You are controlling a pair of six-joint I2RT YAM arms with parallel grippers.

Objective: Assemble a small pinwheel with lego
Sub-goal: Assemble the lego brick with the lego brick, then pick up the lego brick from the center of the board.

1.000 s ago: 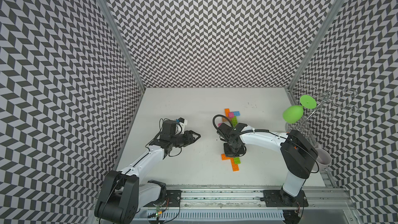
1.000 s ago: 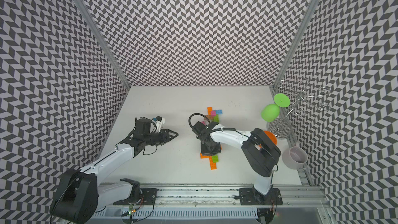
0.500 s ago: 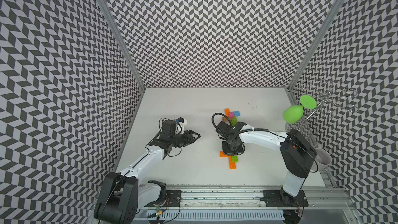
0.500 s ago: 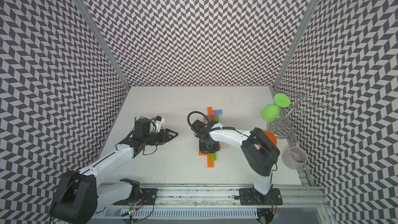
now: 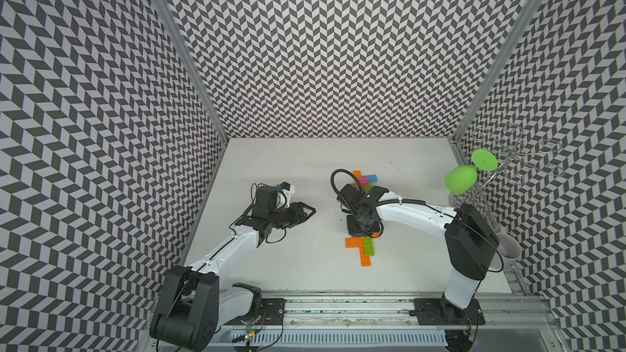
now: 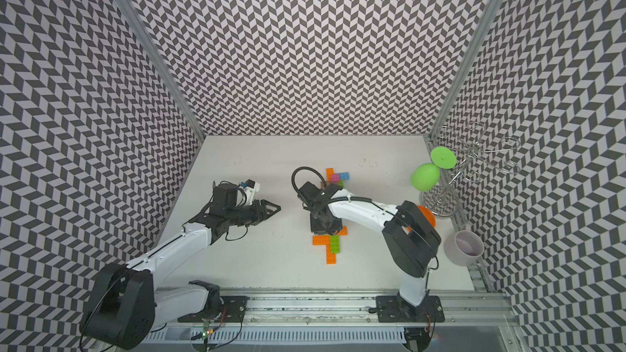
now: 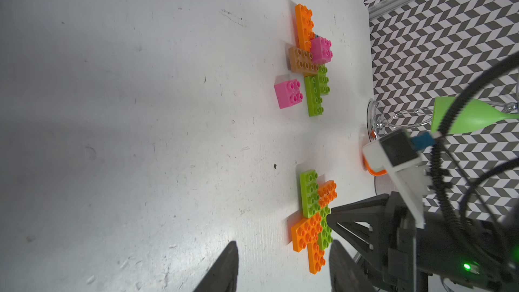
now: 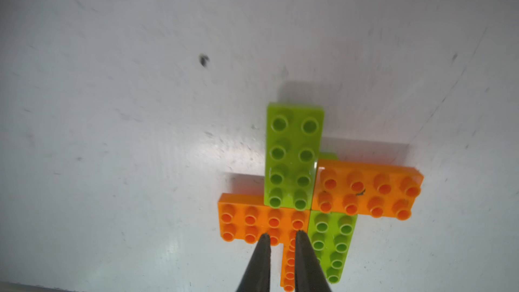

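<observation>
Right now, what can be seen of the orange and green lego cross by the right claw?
The lego cross lies flat on the white table, studs up: thin glossy plastic plates, two lime green and at least two orange, overlapping at the centre like pinwheel blades. The right claw hangs over one orange plate, tips narrowly apart; whether they touch it cannot be told.

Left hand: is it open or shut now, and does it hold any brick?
Open. In the left wrist view the left hand has its fingers wide apart, with nothing gripped between them.
</observation>
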